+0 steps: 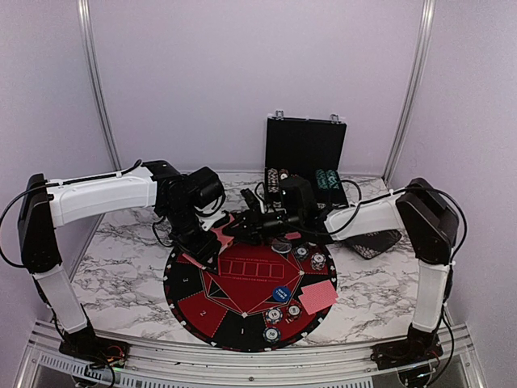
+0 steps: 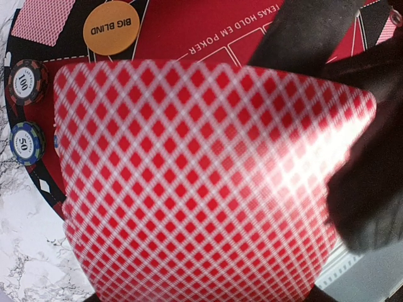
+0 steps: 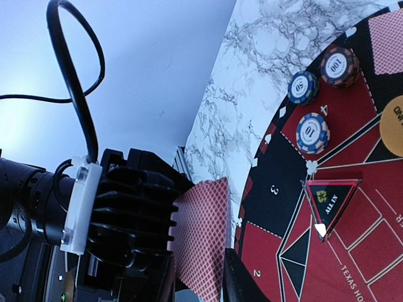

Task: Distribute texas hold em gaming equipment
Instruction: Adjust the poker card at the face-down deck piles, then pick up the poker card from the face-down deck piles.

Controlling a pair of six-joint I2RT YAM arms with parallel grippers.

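A deck of red-backed playing cards (image 2: 201,189) fills the left wrist view. My left gripper (image 1: 210,244) is shut on it above the mat's far left side, its fingers hidden under the cards. My right gripper (image 3: 200,286) reaches in from the right, and its jaws stand a little apart with one finger on each side of the deck (image 3: 201,233). Its dark fingers (image 2: 371,189) show at the deck's right edge. Striped chips (image 3: 313,133) and an orange big-blind disc (image 2: 111,27) lie on the round red-and-black mat (image 1: 194,299).
An open black case (image 1: 305,153) with chip rows stands at the back. A black patterned dish (image 1: 373,242) sits under the right arm. On the mat lie a blue disc (image 1: 282,293), a card pile (image 1: 317,296), more chips (image 1: 275,314) and a triangular marker (image 3: 330,198).
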